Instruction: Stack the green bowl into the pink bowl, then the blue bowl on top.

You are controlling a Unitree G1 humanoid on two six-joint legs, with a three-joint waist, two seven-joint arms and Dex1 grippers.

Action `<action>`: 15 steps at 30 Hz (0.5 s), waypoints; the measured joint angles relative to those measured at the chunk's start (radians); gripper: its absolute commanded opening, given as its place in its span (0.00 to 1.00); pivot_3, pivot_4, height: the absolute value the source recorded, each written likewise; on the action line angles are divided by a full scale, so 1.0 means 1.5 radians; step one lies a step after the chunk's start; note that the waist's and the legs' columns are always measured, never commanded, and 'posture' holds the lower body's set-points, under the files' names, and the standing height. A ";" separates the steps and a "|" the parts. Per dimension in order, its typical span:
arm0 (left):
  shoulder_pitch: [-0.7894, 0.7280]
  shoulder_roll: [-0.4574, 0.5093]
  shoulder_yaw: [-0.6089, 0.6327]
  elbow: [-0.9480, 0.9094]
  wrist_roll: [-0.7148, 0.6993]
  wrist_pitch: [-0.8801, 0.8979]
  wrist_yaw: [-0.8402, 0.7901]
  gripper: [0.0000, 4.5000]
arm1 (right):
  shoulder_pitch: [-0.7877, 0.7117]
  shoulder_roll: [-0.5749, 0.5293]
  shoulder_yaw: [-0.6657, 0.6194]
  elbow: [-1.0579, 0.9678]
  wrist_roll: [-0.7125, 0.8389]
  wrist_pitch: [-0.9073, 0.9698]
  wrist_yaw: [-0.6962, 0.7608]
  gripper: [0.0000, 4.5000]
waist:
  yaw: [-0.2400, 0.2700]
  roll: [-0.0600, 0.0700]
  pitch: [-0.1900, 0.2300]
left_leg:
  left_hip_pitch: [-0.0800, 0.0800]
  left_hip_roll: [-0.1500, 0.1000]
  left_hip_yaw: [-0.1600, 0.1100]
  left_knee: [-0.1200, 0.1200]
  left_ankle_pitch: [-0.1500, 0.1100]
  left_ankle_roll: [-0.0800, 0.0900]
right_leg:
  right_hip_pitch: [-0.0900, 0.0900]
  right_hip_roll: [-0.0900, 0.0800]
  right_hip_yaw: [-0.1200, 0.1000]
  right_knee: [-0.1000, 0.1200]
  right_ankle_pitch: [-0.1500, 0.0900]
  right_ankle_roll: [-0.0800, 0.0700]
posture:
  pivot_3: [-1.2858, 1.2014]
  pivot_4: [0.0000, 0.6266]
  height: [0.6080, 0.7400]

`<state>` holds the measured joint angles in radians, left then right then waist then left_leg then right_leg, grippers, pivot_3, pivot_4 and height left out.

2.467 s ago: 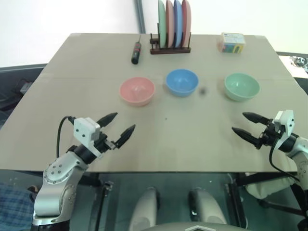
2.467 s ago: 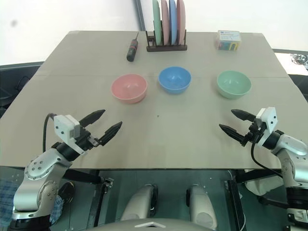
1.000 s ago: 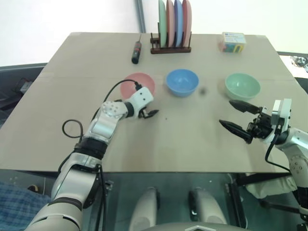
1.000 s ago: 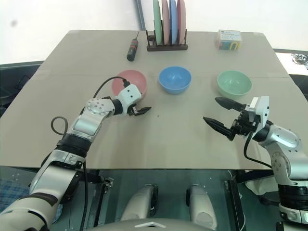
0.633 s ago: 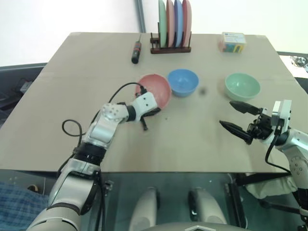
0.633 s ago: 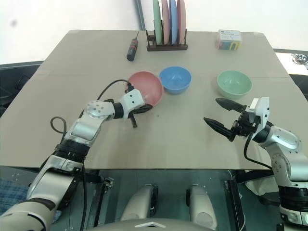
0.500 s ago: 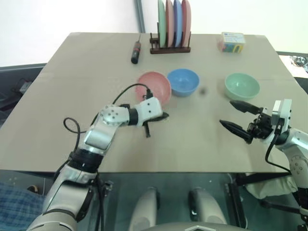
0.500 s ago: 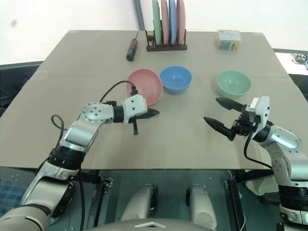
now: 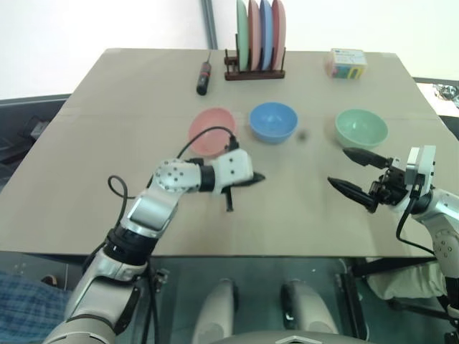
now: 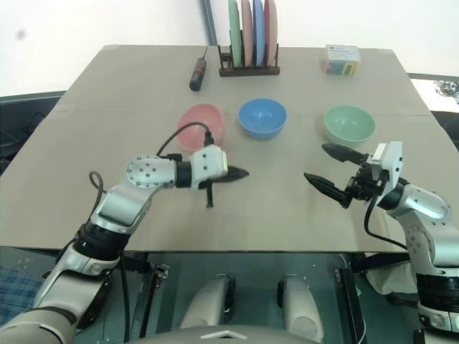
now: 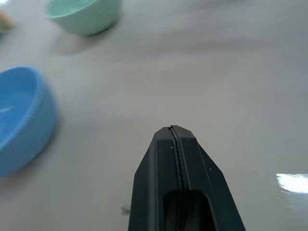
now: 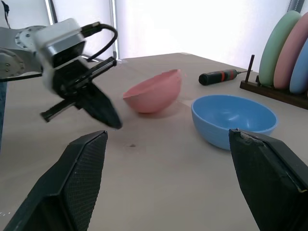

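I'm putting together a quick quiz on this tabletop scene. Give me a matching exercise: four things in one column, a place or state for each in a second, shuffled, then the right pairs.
Things:
1. pink bowl
2. blue bowl
3. green bowl
4. screwdriver

Places or states:
A. flat on the table, just beyond the right gripper
B. lying near the far edge, beside the plate rack
C. tilted on its side
D. middle of the three bowls

Pairs: 1-C, 2-D, 3-A, 4-B
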<state>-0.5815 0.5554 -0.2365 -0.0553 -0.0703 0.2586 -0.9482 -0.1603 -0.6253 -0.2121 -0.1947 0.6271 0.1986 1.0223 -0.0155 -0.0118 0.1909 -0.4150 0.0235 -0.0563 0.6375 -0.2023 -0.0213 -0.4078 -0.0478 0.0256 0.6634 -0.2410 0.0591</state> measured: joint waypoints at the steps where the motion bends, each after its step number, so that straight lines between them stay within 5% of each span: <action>1: -0.002 -0.003 0.012 0.005 -0.003 0.003 0.010 0.40 | 0.000 0.000 0.000 0.000 0.000 0.000 0.000 0.94 | 0.000 0.000 0.000 | 0.000 0.000 0.000 0.000 0.000 0.000 | 0.000 0.000 0.000 0.000 0.000 0.000 | 0.52 0.24 1.00; 8: -0.018 -0.025 0.057 0.052 0.001 0.006 0.087 0.98 | 0.000 0.000 0.000 0.000 0.000 0.003 0.000 0.94 | 0.001 0.000 0.000 | 0.000 0.000 0.000 0.000 0.000 0.000 | 0.000 0.000 0.000 0.000 0.001 -0.001 | 0.52 0.24 1.00; 15: -0.043 -0.012 0.059 0.117 0.043 -0.004 0.126 0.98 | 0.000 0.000 0.000 0.000 0.000 0.012 -0.001 0.94 | 0.001 0.000 0.000 | 0.000 0.000 0.000 0.000 0.000 0.000 | 0.000 0.000 0.000 0.000 0.001 -0.002 | 0.52 0.24 1.00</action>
<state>-0.6458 0.5381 -0.1480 0.1201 -0.0052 0.2524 -0.7597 -0.1600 -0.6253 -0.2117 -0.1949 0.6271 0.2167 1.0207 -0.0147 -0.0118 0.1909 -0.4149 0.0234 -0.0564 0.6374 -0.2023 -0.0213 -0.4078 -0.0479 0.0255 0.6634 -0.2396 0.0568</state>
